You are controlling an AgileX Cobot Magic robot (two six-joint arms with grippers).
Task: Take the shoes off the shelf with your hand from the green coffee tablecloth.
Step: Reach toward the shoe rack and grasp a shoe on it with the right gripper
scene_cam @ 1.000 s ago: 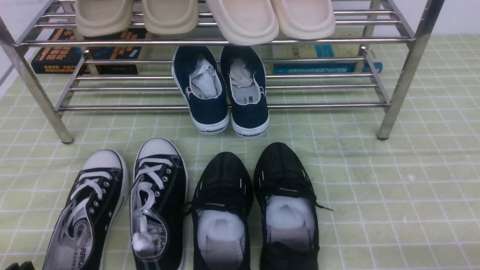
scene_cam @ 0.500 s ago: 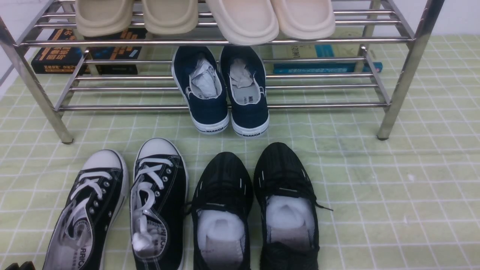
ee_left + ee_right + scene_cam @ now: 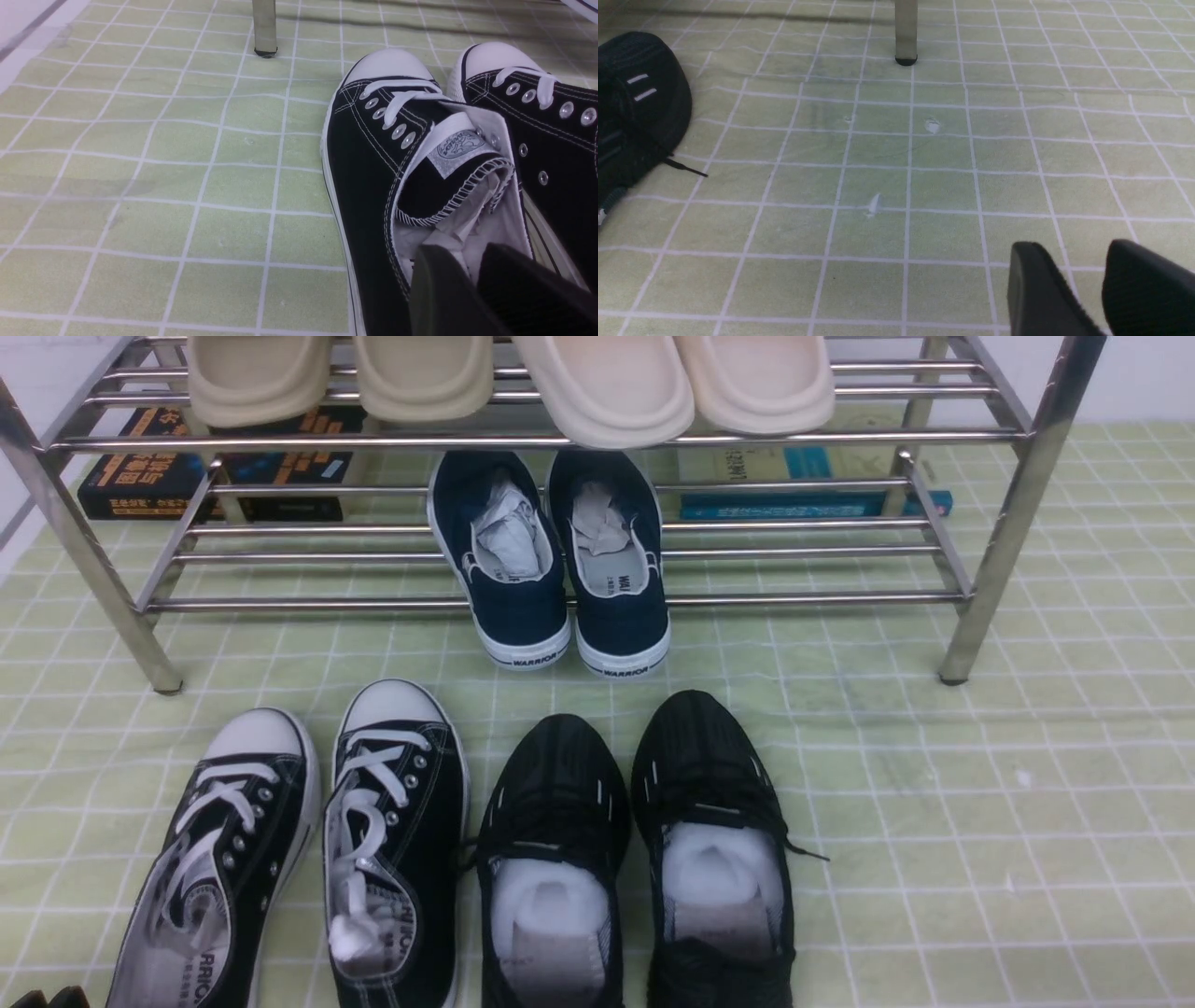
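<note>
The shoes, navy-blue slip-ons (image 3: 551, 588) with white soles and paper stuffing, sit side by side on the lower tier of the silver shelf (image 3: 794, 600), heels over its front rail. The shelf stands on the green coffee tablecloth (image 3: 980, 803). My left gripper (image 3: 474, 266) hovers over the opening of a black lace-up sneaker (image 3: 369, 163), far from the slip-ons; its jaws stand slightly apart with only white paper behind the gap. My right gripper (image 3: 1083, 261) is open over bare cloth with nothing between its fingers. It is out of the front view.
Black lace-up sneakers (image 3: 308, 840) and black mesh trainers (image 3: 635, 803) lie in a row in front of the shelf. Beige slippers (image 3: 607, 383) fill the top tier. Books (image 3: 140, 476) lie behind. Shelf legs (image 3: 264, 28) (image 3: 906, 32) stand ahead of each wrist.
</note>
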